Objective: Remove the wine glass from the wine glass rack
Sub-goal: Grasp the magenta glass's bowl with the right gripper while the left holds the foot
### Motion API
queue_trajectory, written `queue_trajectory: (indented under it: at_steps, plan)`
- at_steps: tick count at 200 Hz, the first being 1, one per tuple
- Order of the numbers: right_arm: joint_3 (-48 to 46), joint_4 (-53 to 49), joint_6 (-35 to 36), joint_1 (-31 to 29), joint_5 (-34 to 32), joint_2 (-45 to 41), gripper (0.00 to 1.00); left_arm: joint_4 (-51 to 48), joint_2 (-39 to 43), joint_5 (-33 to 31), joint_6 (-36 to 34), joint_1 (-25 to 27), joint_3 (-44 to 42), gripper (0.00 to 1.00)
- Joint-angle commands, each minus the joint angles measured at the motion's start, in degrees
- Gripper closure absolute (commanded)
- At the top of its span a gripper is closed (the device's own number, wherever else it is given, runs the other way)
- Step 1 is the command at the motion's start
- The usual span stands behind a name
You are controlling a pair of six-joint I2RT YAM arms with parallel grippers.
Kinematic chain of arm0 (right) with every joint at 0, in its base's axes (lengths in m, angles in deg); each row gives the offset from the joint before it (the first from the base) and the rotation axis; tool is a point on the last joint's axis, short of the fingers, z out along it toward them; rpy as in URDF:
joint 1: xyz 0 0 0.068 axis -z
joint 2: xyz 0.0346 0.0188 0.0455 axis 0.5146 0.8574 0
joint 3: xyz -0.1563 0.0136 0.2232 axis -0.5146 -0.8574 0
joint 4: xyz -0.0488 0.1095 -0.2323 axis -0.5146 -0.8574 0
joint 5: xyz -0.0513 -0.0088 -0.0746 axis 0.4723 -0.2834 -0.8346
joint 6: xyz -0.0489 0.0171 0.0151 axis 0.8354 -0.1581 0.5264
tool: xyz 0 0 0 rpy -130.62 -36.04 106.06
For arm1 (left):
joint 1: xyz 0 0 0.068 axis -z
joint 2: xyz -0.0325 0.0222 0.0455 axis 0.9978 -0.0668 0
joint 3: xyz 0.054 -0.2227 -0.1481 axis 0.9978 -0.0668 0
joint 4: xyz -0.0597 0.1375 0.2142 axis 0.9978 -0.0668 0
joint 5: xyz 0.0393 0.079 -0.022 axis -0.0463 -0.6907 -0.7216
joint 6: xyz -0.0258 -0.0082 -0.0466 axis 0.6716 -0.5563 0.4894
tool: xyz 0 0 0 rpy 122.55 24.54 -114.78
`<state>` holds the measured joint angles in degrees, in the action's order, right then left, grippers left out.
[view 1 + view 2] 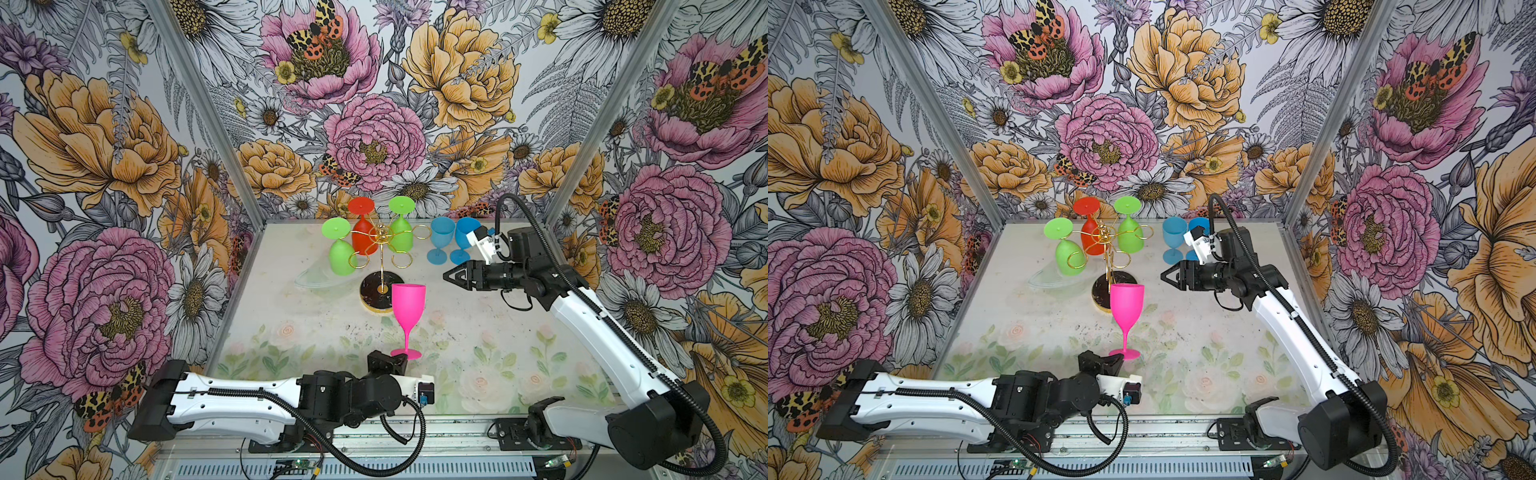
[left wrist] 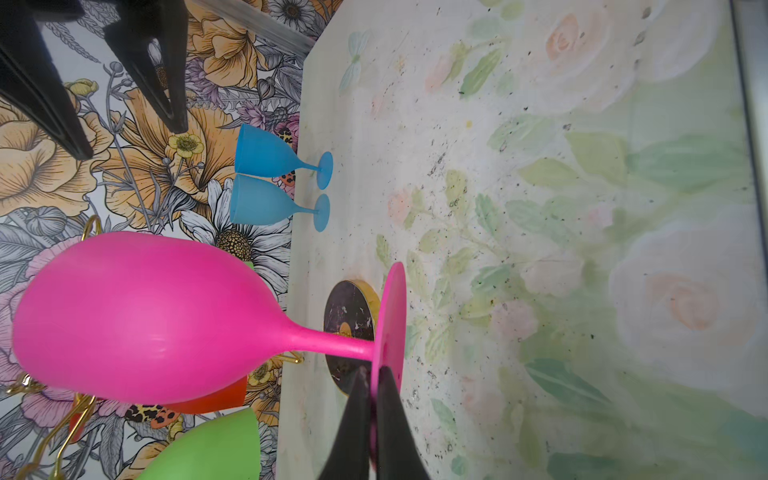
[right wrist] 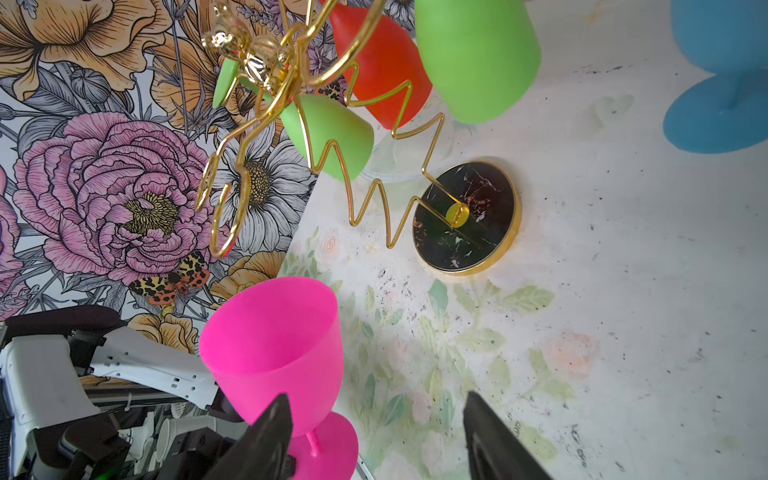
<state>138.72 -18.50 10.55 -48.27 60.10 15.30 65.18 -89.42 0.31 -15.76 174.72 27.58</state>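
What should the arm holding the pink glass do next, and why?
Probably open the left gripper and let go once the right gripper has hold of the glass: the pink wine glass is held upright off the wine glass rack, its foot well above the table.

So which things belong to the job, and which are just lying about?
Job: gold wire rack; pink plastic wine glass, foot pinched by left gripper; red glass and two green glasses hanging.
Lying about: two blue glasses; clear shallow dish.

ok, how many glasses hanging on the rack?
3. On the rack: left green glass at the front left, red glass at the back, right green glass at the back right, all upside down. The other loops look empty; none seems hidden.
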Motion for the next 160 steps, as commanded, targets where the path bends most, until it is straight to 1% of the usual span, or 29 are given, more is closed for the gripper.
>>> queue_trajectory:
  at_steps: [1, 31, 59, 98, 112, 160]
  plan:
    - [3.0, -0.1, -0.4, -0.5, 2.3, 1.0, 0.34, 4.9, -0.3, -7.7, -8.5, 1.4, -2.5, 1.00]
    - [5.1, -0.6, -0.4, -1.3, 3.0, 1.8, 0.35, 8.7, -0.4, -11.3, -14.8, 2.1, -5.4, 1.00]
    - [6.8, -1.2, -0.3, -2.5, 3.1, 2.2, 0.36, 10.3, -0.4, -12.4, -17.8, 2.2, -6.5, 1.00]
    - [8.1, -3.5, 1.1, -4.6, 0.7, 3.4, 0.37, 14.5, -1.4, -15.5, -24.2, 2.3, -8.7, 1.00]
    - [8.8, -4.7, 1.9, -5.7, -0.6, 3.9, 0.37, 14.7, -1.6, -16.0, -25.2, 2.4, -8.8, 1.00]
    - [11.0, -6.6, 2.9, -8.3, -1.9, 4.9, 0.36, 16.1, -2.0, -17.2, -27.4, 2.5, -9.5, 1.00]
